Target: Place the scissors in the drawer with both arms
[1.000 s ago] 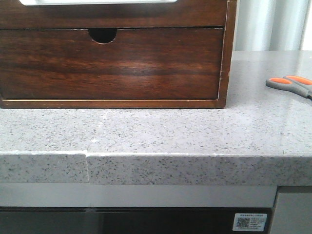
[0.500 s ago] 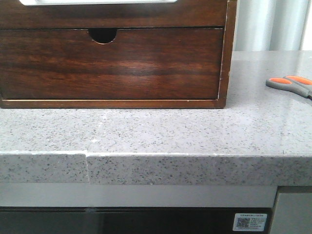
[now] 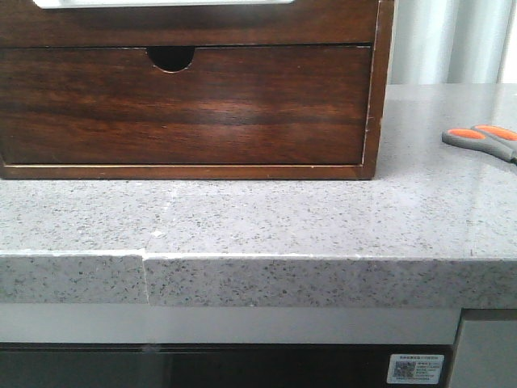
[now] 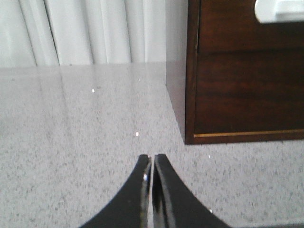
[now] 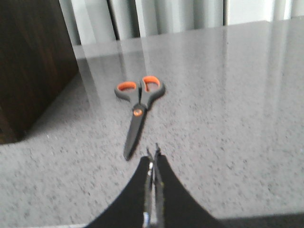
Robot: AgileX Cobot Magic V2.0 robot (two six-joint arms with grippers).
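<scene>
The left arm's black jaws are pressed together, only a thin seam between the two tapered fingers [image 4: 142, 183], and they pinch nothing. The left gripper [image 4: 152, 157] hangs just above the speckled grey stone table [image 4: 71, 142], with the corner of the dark reddish-brown wooden cabinet [image 4: 247, 85] near it at about two o'clock from the tips.

The right arm's jaws are likewise closed tight on nothing. The right gripper [image 5: 152, 153] hovers over the same table, and the small scissors with dark grey plastic handles and bright orange lining in the finger loops [image 5: 137, 111] lie flat on the stone just beyond it, at about eleven o'clock from the tips. The blades are shut into one dark point that aims back toward the jaws, ending close to them but apart; an orange pivot dot sits where the blades meet the handles, and the two loops lie at the far end.

In the front view the scissors show only partly at the three o'clock edge, handles inward, well apart from the cabinet. The wide dark wooden drawer with a pale white strip along its top edge [image 3: 202, 20] sits closed at twelve o'clock, above the lower drawer front with a half-round finger notch [image 3: 186, 105].
</scene>
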